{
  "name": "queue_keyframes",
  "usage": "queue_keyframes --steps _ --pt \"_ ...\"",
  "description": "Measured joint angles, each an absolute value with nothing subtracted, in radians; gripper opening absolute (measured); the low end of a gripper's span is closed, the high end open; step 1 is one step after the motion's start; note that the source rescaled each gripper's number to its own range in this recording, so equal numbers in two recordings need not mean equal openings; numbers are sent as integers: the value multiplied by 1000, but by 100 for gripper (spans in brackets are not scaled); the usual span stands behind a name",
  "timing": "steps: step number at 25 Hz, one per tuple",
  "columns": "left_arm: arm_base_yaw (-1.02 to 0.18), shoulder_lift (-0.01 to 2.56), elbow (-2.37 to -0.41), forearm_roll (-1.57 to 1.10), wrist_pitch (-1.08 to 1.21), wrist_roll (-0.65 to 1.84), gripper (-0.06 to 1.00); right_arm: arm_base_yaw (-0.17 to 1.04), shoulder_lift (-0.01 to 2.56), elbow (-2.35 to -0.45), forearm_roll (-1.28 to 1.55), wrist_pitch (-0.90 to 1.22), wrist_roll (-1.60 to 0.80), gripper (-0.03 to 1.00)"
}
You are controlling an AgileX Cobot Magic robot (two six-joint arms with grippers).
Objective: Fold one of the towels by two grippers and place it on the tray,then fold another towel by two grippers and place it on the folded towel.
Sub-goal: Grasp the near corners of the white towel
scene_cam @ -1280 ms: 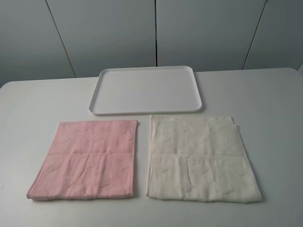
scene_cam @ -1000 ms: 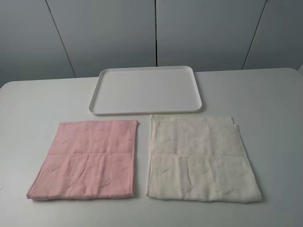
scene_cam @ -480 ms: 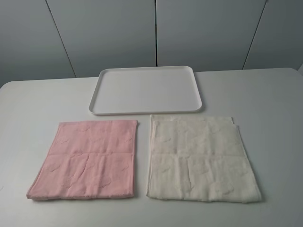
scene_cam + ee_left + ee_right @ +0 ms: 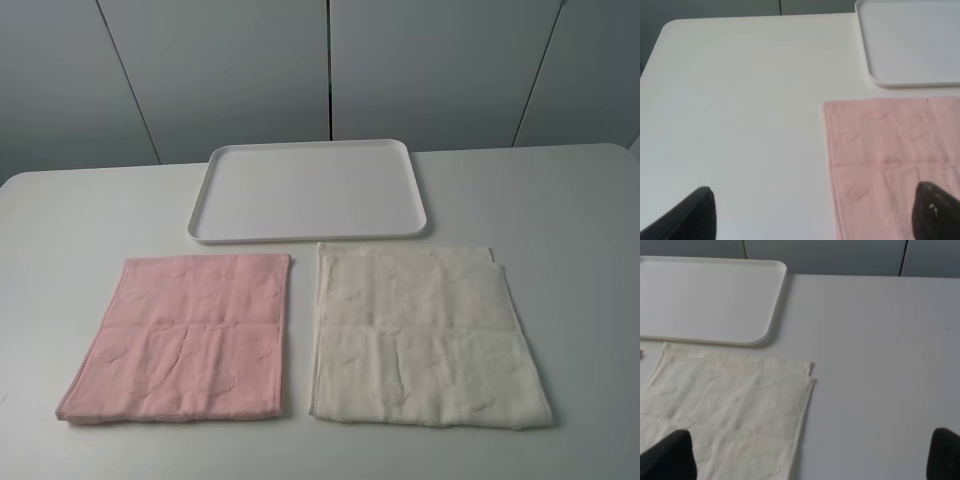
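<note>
The cream towel (image 4: 425,335) lies spread flat at the front right of the table, and its far corner (image 4: 740,405) shows in the right wrist view. Left of it, the pink towel (image 4: 185,335) lies flat too. The white tray (image 4: 310,190) sits bare behind both. Neither arm shows in the high view. My left gripper (image 4: 817,215) is open, hovering near the pink towel's (image 4: 890,155) outer edge with one fingertip over the cloth. The right gripper (image 4: 807,455) is open above the cream towel's outer edge, holding nothing.
The white table (image 4: 560,200) has rounded back corners, with grey wall panels (image 4: 330,70) behind it. Bare tabletop (image 4: 740,100) stretches left of the pink towel and more (image 4: 880,365) right of the cream one.
</note>
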State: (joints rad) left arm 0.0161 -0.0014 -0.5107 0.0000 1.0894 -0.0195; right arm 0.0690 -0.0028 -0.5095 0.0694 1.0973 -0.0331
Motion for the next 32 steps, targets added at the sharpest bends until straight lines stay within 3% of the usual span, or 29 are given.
queue_keyframes --steps 32 --pt "16 -1 -511 0 1089 -18 100 89 -3 -510 92 1097 -23 100"
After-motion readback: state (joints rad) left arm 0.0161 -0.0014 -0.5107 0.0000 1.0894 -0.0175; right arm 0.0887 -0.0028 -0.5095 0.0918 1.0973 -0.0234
